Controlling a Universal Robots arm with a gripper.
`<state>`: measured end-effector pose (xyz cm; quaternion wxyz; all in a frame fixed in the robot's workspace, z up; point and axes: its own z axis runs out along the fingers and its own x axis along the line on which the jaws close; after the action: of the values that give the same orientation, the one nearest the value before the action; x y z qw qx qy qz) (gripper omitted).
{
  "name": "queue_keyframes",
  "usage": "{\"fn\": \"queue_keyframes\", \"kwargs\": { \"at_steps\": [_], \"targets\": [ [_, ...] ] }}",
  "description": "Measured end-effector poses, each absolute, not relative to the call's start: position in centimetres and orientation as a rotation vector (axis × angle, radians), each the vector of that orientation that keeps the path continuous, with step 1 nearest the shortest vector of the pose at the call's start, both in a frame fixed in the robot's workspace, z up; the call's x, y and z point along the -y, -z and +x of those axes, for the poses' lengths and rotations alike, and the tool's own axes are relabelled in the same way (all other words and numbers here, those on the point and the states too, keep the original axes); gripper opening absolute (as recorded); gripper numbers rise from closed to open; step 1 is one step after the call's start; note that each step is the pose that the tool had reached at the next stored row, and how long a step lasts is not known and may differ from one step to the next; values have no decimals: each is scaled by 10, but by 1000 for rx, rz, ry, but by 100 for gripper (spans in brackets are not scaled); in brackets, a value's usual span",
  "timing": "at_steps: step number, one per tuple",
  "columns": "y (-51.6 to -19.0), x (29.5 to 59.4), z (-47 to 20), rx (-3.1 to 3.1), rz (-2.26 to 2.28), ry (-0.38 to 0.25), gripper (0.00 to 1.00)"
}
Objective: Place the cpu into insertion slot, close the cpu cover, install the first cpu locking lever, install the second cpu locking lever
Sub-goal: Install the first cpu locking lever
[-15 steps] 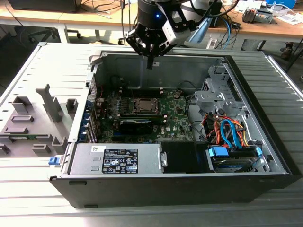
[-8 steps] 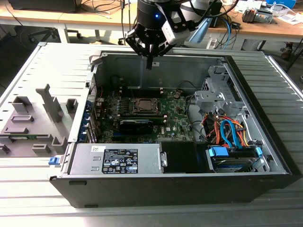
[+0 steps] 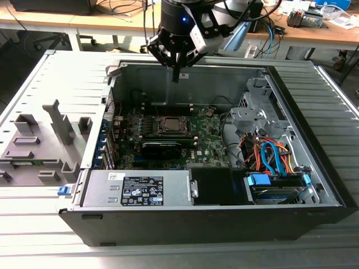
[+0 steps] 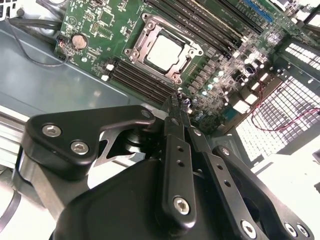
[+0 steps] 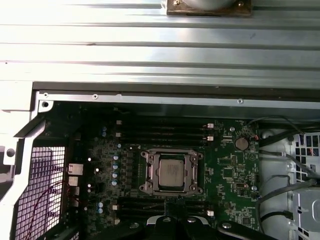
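Observation:
The cpu [image 5: 171, 171] lies flat in the insertion slot [image 3: 170, 124] on the green motherboard, its silvery top showing through a square window. The cpu cover [image 5: 148, 172] lies down flat around it as a metal frame. In the second wrist view the cpu [image 4: 165, 50] and the cpu cover [image 4: 141, 37] sit well beyond my fingertips. My gripper [image 3: 175, 75] hangs over the inside of the case, higher than the board and apart from the socket. Its two black fingers [image 4: 176, 125] are pressed together, shut on nothing. How the locking levers stand I cannot tell.
The open computer case [image 3: 314, 185] lies on a ribbed metal table. A long black block [image 3: 161, 147] sits just in front of the socket. The power supply [image 3: 137, 188] and a drive bay with coloured cables [image 3: 269, 157] fill the near side. Grey fixtures [image 3: 39, 140] stand at the exterior view's left.

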<state>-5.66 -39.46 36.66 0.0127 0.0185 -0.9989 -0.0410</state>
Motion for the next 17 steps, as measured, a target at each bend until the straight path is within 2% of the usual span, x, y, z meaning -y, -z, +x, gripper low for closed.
{"fn": "queue_keyframes", "kwargs": {
  "at_steps": [17],
  "targets": [
    [-360,395,-68,3113,58,128,11]
  ]
}}
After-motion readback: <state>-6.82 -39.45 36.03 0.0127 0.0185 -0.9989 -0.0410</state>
